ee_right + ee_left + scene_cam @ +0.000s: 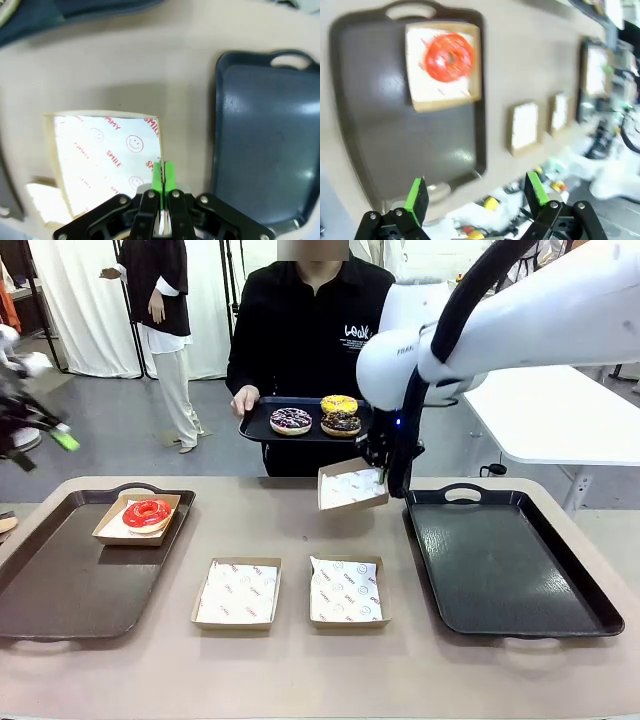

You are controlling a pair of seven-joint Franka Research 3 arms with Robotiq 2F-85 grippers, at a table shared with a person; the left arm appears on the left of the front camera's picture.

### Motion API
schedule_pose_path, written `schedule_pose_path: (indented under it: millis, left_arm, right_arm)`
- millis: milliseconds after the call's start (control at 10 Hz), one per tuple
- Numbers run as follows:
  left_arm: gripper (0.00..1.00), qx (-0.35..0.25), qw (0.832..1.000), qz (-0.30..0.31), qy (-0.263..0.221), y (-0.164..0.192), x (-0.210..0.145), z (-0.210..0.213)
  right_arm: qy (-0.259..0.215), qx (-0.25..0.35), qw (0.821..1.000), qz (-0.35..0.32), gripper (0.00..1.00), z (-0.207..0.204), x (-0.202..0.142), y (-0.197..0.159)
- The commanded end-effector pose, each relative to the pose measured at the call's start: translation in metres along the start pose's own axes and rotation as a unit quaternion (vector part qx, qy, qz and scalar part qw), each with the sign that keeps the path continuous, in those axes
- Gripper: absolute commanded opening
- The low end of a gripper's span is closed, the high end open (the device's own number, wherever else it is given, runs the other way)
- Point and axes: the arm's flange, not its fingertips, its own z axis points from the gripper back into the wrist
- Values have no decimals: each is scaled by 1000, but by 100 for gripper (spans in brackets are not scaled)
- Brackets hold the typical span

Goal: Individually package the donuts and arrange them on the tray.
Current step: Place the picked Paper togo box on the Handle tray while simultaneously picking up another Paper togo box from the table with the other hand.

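Left tool (476, 194): I see it open at the far left, green pads spread wide with nothing between them, hanging high over the left tray
Left tray (60, 580): dark, with handles, on the left side of the table (300, 670)
Red donut (147, 514): it lies in a brown card box (108, 531) lined with white paper, in the far part of the left tray
Near boxes: two more paper-lined boxes sit side by side near me at the middle of the table, the left box (237, 593) and the middle box (345, 591), neither with a donut in it
Person: stands at the far side, one hand (245, 400) gripping the left edge of a dark serving tray (262, 430) held above the table
Purple donut (291, 420): on the left of the serving tray
Yellow donut (339, 404): on the right of it, at the far edge
Brown donut (341, 423): just in front of the yellow one, touching it
Held box (352, 486): tilted, its smiley-print paper facing me, just left of the right tray; I cannot tell whether it touches the table
Right tool (162, 176): clamped on the right edge of the held box, pads pressed together on the card
Right tray (510, 560): dark, on the right side of the table
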Motion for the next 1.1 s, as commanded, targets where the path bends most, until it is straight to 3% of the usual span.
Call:
schedule_pose_path:
  millis: [0, 300, 600, 1000]
  left_arm:
    - [100, -110, 994, -3, -2, 41, -27, 34]
    - [100, -195, 981, 2, 1, 89, -55, 60]
    - [100, -244, 969, 49, 9, 129, -45, 51]
    - [100, -351, 926, 140, -20, 167, -51, 30]
  right_arm:
    - [20, -8, 1000, -18, 0, 15, 10, 11]
    - [33, -27, 999, -29, 0, 39, 25, 22]
    - [36, -23, 998, -37, 0, 50, 34, 20]
    - [41, -17, 997, -57, 0, 50, 45, 7]
